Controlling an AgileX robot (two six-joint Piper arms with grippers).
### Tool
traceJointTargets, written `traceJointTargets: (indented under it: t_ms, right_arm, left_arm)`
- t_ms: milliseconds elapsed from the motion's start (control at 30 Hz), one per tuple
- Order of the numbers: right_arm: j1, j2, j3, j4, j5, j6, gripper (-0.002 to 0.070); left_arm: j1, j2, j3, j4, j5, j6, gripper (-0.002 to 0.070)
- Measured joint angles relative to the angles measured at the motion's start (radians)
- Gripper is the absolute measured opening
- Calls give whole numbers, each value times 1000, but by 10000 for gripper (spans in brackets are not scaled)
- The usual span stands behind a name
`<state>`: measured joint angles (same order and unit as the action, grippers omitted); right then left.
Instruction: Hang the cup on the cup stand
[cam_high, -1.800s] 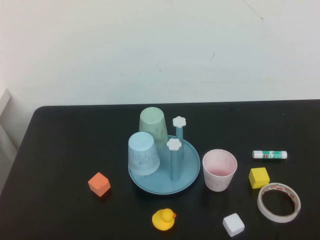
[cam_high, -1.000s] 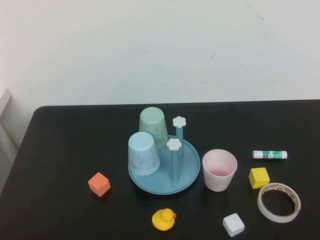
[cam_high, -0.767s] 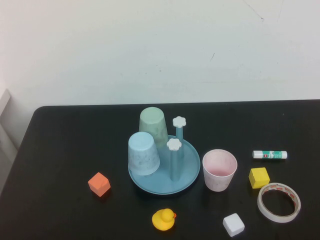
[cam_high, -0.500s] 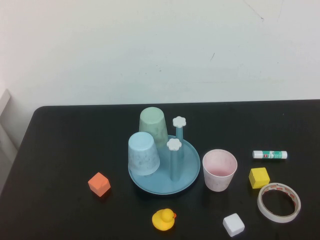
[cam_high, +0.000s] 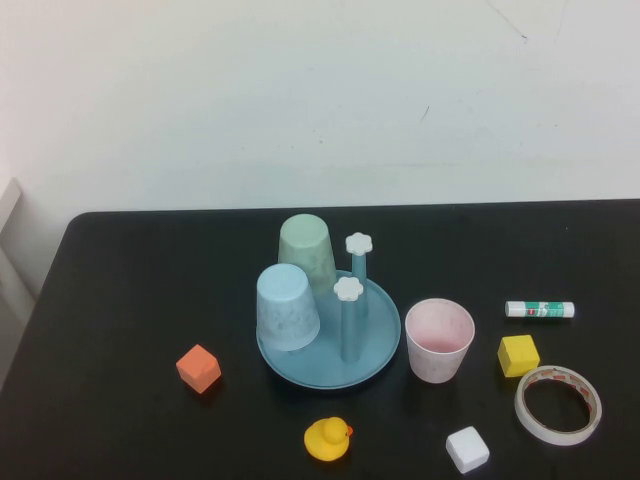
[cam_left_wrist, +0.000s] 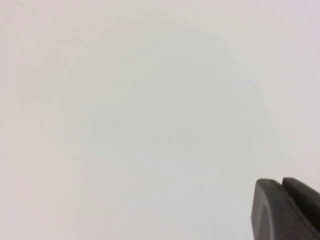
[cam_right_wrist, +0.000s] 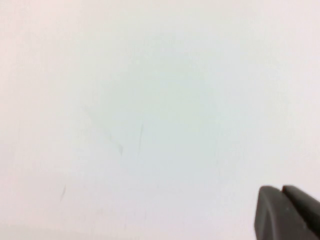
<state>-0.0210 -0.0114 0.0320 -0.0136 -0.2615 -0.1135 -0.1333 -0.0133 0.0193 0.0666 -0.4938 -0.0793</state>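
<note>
Black bench (cam_high: 120, 290): pink cup (cam_high: 439, 340) upright beside cup stand (cam_high: 375, 355), unhung; left gripper (cam_left_wrist: 282, 210), right gripper (cam_right_wrist: 282, 212) closed, facing wall, rising.

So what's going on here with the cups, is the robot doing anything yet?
Nothing is being handled yet. The pink cup stands upright on the table, just right of the blue cup stand, where a light blue cup and a green cup already sit upside down. The left gripper and right gripper are both shut, empty, facing a blank wall, away from the table.
</note>
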Motion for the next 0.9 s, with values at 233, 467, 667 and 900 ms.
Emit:
traceJointTargets:
  t_ms: [233,467,667,900]
  right_arm:
    - [0,0,0,0,-87,4,-2]
    - [0,6,-167,-24,158,14,-2]
    - [0,220,-488,-67,644,11,-2]
    - [0,582,-641,74,919,-236,-2]
  left_arm:
    - [0,0,0,28,-107,-29,-1]
    - [0,-2,-158,33,296,-38,-1]
    - [0,114,-483,33,916,-46,-1]
    - [0,273,-510,-73,1073,-52,-1]
